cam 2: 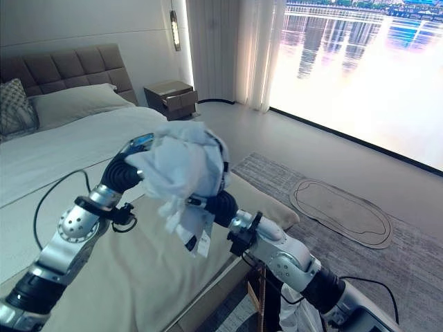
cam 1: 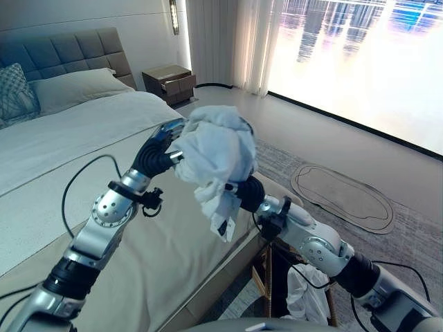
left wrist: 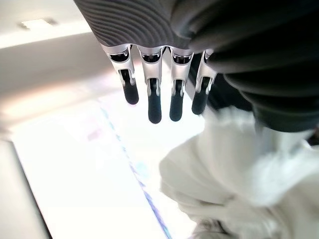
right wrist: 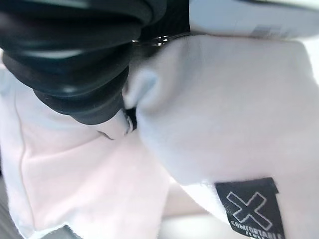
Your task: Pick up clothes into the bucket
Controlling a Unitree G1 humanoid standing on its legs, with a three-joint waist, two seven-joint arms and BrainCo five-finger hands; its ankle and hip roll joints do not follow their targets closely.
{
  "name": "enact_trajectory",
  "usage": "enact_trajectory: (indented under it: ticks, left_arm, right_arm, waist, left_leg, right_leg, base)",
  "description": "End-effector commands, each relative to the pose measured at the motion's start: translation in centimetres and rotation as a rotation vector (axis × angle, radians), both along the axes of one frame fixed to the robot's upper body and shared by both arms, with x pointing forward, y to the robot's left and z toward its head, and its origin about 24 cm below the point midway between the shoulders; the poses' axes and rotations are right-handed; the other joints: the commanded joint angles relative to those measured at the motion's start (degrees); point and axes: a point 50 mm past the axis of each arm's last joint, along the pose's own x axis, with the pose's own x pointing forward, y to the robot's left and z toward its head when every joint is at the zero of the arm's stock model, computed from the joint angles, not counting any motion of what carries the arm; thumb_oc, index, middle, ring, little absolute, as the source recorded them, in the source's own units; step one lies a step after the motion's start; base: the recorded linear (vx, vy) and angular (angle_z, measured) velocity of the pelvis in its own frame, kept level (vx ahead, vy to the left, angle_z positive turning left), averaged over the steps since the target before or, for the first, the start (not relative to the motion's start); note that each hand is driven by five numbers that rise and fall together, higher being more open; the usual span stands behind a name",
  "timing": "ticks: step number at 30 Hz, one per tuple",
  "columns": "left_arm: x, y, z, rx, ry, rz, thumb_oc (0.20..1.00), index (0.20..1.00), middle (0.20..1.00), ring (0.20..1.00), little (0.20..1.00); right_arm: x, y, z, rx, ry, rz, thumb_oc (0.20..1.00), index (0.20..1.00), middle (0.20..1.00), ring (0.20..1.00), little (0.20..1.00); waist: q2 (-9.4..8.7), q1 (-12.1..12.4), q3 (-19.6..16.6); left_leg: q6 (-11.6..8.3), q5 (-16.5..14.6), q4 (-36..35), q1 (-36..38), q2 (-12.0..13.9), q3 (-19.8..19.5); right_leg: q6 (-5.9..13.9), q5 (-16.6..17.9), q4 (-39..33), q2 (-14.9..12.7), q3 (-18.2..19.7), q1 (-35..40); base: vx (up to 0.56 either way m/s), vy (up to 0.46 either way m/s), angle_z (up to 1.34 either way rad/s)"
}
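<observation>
Fingers of my left hand (cam 1: 166, 138) are straight against the bundled white garment (cam 1: 214, 155); my right hand (cam 1: 246, 190) is buried beneath it, gripping the cloth.

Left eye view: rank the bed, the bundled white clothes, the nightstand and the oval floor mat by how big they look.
1. bed
2. white clothes, enlarged by nearness
3. oval mat
4. nightstand, shrunk by distance
</observation>
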Motion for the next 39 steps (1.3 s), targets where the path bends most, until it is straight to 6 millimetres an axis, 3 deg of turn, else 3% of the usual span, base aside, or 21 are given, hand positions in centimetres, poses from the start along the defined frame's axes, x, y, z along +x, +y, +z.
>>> enact_trajectory:
  ticks: [1, 7, 9, 14, 15, 16, 17, 18, 19, 21, 22, 24, 25, 26, 27, 28, 29, 30, 34, 36, 39]
  left_arm:
    - [0.4, 2.1, 0.9, 0.002, -0.055, 0.108, 1.000, 1.000, 1.000, 1.000, 1.000]
    - [-0.7, 4.0, -0.8, -0.042, -0.010, 0.223, 1.000, 1.000, 1.000, 1.000, 1.000]
    - [-1.5, 5.5, -2.2, -0.067, 0.028, 0.316, 1.000, 1.000, 1.000, 1.000, 1.000]
    - [-2.3, 6.8, -4.6, -0.105, 0.112, 0.410, 1.000, 1.000, 1.000, 1.000, 1.000]
    - [-3.0, 7.5, -6.5, -0.133, 0.182, 0.469, 1.000, 1.000, 1.000, 1.000, 1.000]
    - [-3.0, 7.5, -6.5, -0.133, 0.182, 0.468, 1.000, 1.000, 1.000, 1.000, 1.000]
    - [-3.7, 8.0, -9.0, -0.180, 0.275, 0.538, 1.000, 1.000, 1.000, 1.000, 1.000]
    - [-3.7, 8.0, -9.0, -0.180, 0.275, 0.538, 1.000, 1.000, 1.000, 1.000, 1.000]
    - [-4.6, 8.3, -11.8, -0.235, 0.379, 0.618, 1.000, 1.000, 1.000, 1.000, 1.000]
    - [-5.5, 8.2, -14.3, -0.264, 0.481, 0.672, 1.000, 1.000, 1.000, 1.000, 1.000]
    - [-5.4, 8.2, -14.3, -0.265, 0.480, 0.671, 1.000, 1.000, 1.000, 1.000, 1.000]
    - [-7.1, 8.1, -17.7, -0.319, 0.626, 0.765, 1.000, 1.000, 1.000, 1.000, 1.000]
    - [-7.0, 8.1, -17.7, -0.319, 0.626, 0.764, 1.000, 1.000, 1.000, 1.000, 1.000]
    - [-8.5, 8.1, -20.1, -0.353, 0.738, 0.835, 1.000, 1.000, 1.000, 1.000, 1.000]
    - [-8.5, 8.1, -20.1, -0.354, 0.738, 0.834, 1.000, 1.000, 1.000, 1.000, 1.000]
    - [-10.1, 7.8, -22.5, -0.353, 0.870, 0.899, 1.000, 1.000, 1.000, 1.000, 1.000]
    - [-10.1, 7.8, -22.5, -0.355, 0.869, 0.899, 1.000, 1.000, 1.000, 1.000, 1.000]
    - [-11.7, 6.9, -24.5, -0.392, 0.983, 0.935, 1.000, 1.000, 1.000, 1.000, 1.000]
    - [-12.5, 5.8, -25.8, -0.285, 1.073, 0.901, 1.000, 1.000, 1.000, 1.000, 1.000]
    - [-12.9, 4.5, -26.6, -0.042, 1.117, 0.816, 1.000, 1.000, 1.000, 1.000, 1.000]
    - [-13.2, 3.6, -27.1, -0.008, 1.149, 0.780, 1.000, 1.000, 1.000, 1.000, 1.000]
  right_arm:
    - [-0.3, -1.8, 4.7, 0.165, -0.202, -0.076, 0.200, 0.200, 0.200, 0.200, 0.200]
    - [-0.3, -5.1, 3.1, 0.137, -0.169, -0.269, 0.200, 0.200, 0.200, 0.200, 0.200]
    - [-0.4, -7.8, 2.9, 0.069, -0.218, -0.437, 0.200, 0.200, 0.200, 0.200, 0.200]
    - [-0.4, -10.7, 1.8, -0.015, -0.229, -0.649, 0.200, 0.200, 0.200, 0.200, 0.200]
    - [-0.7, -12.4, 1.5, -0.086, -0.257, -0.781, 0.200, 0.200, 0.200, 0.200, 0.200]
    - [-0.7, -12.4, 1.5, -0.087, -0.257, -0.783, 0.200, 0.200, 0.200, 0.200, 0.200]
    - [-0.8, -13.8, 0.5, -0.155, -0.251, -0.907, 0.200, 0.200, 0.200, 0.200, 0.200]
    - [-0.8, -13.8, 0.5, -0.156, -0.252, -0.908, 0.200, 0.200, 0.200, 0.200, 0.200]
    - [-1.1, -15.1, -0.6, -0.213, -0.224, -1.027, 0.200, 0.200, 0.200, 0.200, 0.200]
    - [-1.2, -16.3, -2.1, -0.263, -0.170, -1.131, 0.200, 0.200, 0.200, 0.200, 0.200]
    - [-1.2, -16.3, -2.1, -0.263, -0.171, -1.133, 0.200, 0.200, 0.200, 0.200, 0.200]
    - [-1.5, -18.0, -5.3, -0.319, -0.016, -1.262, 0.200, 0.200, 0.200, 0.200, 0.200]
    - [-1.5, -18.0, -5.3, -0.319, -0.016, -1.263, 0.200, 0.200, 0.200, 0.200, 0.200]
    - [-1.6, -19.0, -6.6, -0.367, 0.050, -1.328, 0.200, 0.200, 0.200, 0.200, 0.200]
    - [-1.6, -19.0, -6.6, -0.367, 0.049, -1.328, 0.200, 0.200, 0.200, 0.200, 0.200]
    - [-1.6, -19.7, -8.1, -0.379, 0.135, -1.386, 0.200, 0.200, 0.200, 0.200, 0.200]
    - [-1.6, -19.8, -8.1, -0.378, 0.134, -1.386, 0.200, 0.200, 0.200, 0.200, 0.200]
    - [-1.6, -20.1, -9.0, -0.372, 0.191, -1.421, 0.200, 0.200, 0.200, 0.200, 0.200]
    - [-1.1, -20.9, -9.4, -0.417, 0.209, -1.472, 0.200, 0.200, 0.200, 0.200, 0.200]
    - [-0.1, -21.6, -9.4, -0.474, 0.210, -1.529, 0.200, 0.200, 0.200, 0.200, 0.200]
    - [0.9, -22.1, -9.1, -0.512, 0.200, -1.551, 0.200, 0.200, 0.200, 0.200, 0.200]
  waist:
    - [-2.85, -0.7, 0.2]
    - [-2.74, -1.0, 0.1]
    - [-2.52, -1.2, 0.1]
    - [-2.17, -1.5, 0.2]
    - [-1.88, -1.6, 0.5]
    - [-1.86, -1.6, 0.5]
    - [-1.58, -1.7, 1.1]
    - [-1.56, -1.7, 1.1]
    - [-1.21, -1.8, 2.2]
    - [-0.73, -1.9, 3.3]
    - [-0.72, -1.9, 3.3]
    - [0.09, -1.9, 5.6]
    - [0.10, -2.0, 5.5]
    - [0.96, -2.0, 7.4]
    - [0.98, -2.1, 7.4]
    - [1.91, -2.1, 9.1]
    - [1.92, -2.1, 9.1]
    - [2.92, -2.2, 10.7]
    - [4.26, -2.2, 12.7]
    - [5.51, -2.1, 15.2]
    - [6.40, -1.7, 17.1]
  left_leg:
    - [1.51, -5.1, 2.0, 2.7, -2.2, 2.0]
    - [1.61, -5.3, 2.3, 2.5, -2.3, 1.9]
    - [1.72, -5.5, 2.4, 2.4, -2.3, 1.9]
    - [1.92, -5.7, 2.7, 2.1, -2.4, 1.8]
    - [2.12, -5.8, 3.0, 1.7, -2.6, 1.6]
    - [2.12, -5.8, 3.0, 1.6, -2.6, 1.6]
    - [2.31, -5.9, 3.3, 1.1, -2.7, 1.4]
    - [2.31, -5.9, 3.4, 1.0, -2.7, 1.4]
    - [2.59, -5.8, 3.9, 0.0, -3.0, 0.9]
    - [2.84, -5.8, 4.6, -1.3, -3.2, 0.6]
    - [2.85, -5.8, 4.7, -1.4, -3.2, 0.6]
    - [3.32, -5.6, 6.0, -3.9, -3.8, -0.4]
    - [3.32, -5.7, 6.1, -4.0, -3.8, -0.4]
    - [3.58, -5.6, 7.3, -6.0, -4.3, -0.9]
    - [3.59, -5.6, 7.5, -6.2, -4.4, -0.9]
    - [3.83, -5.4, 8.4, -8.0, -4.9, -1.4]
    - [3.84, -5.4, 8.6, -8.1, -4.9, -1.4]
    - [3.98, -5.2, 9.3, -9.7, -5.3, -1.6]
    - [4.04, -5.2, 10.8, -12.3, -5.8, -1.9]
    - [3.98, -5.9, 13.8, -15.5, -6.2, -1.2]
    - [4.20, -6.9, 16.7, -18.1, -6.2, -0.8]
  right_leg:
    - [1.27, -0.3, 2.2, -0.5, -0.3, -2.2]
    - [1.27, -0.6, 2.5, -0.6, -0.6, -2.2]
    - [1.26, -0.7, 2.7, -0.6, -0.7, -2.4]
    - [1.23, -1.0, 3.2, -0.8, -0.8, -2.8]
    - [1.18, -1.0, 3.6, -0.9, -0.8, -3.2]
    - [1.18, -1.1, 3.6, -0.9, -0.8, -3.2]
    - [1.18, -1.1, 4.2, -1.0, -0.9, -3.9]
    - [1.18, -1.2, 4.3, -1.0, -0.9, -4.0]
    - [1.08, -1.3, 5.1, -1.2, -0.8, -5.0]
    - [1.05, -1.5, 6.2, -1.5, -1.0, -6.4]
    - [1.06, -1.6, 6.3, -1.5, -1.0, -6.5]
    - [0.83, -2.1, 9.1, -2.0, -1.2, -9.4]
    - [0.83, -2.2, 9.3, -2.1, -1.3, -9.6]
    - [0.60, -2.6, 11.7, -2.6, -1.5, -12.1]
    - [0.60, -2.7, 11.9, -2.6, -1.5, -12.3]
    - [0.41, -3.0, 14.2, -3.2, -1.6, -14.7]
    - [0.42, -3.2, 14.4, -3.2, -1.6, -14.9]
    - [0.14, -3.7, 16.4, -3.7, -1.7, -16.9]
    - [-0.03, -4.3, 18.9, -4.4, -1.5, -20.2]
    - [-0.07, -4.6, 21.1, -4.7, -0.6, -23.4]
    - [-0.29, -4.9, 23.2, -4.7, 0.5, -26.1]
  base:
    - [0.00, 0.000, 0.00]
    - [0.00, 0.000, 0.00]
    - [0.00, 0.000, 0.00]
    - [0.00, 0.000, 0.00]
    - [0.00, 0.000, 0.00]
    - [0.00, 0.000, 0.00]
    - [0.00, 0.000, 0.00]
    - [-0.06, 0.013, 0.00]
    - [-0.05, 0.008, 0.00]
    - [-0.07, 0.016, 0.03]
    - [-0.09, 0.016, 0.07]
    - [-0.10, 0.012, 0.17]
    - [-0.14, 0.038, 0.17]
    - [-0.09, 0.030, 0.08]
    - [-0.15, 0.044, 0.06]
    - [-0.06, 0.014, 0.07]
    - [-0.12, 0.036, 0.07]
    - [-0.07, 0.022, 0.07]
    - [-0.06, 0.002, 0.12]
    - [-0.08, -0.021, 0.06]
    - [-0.07, -0.008, -0.02]
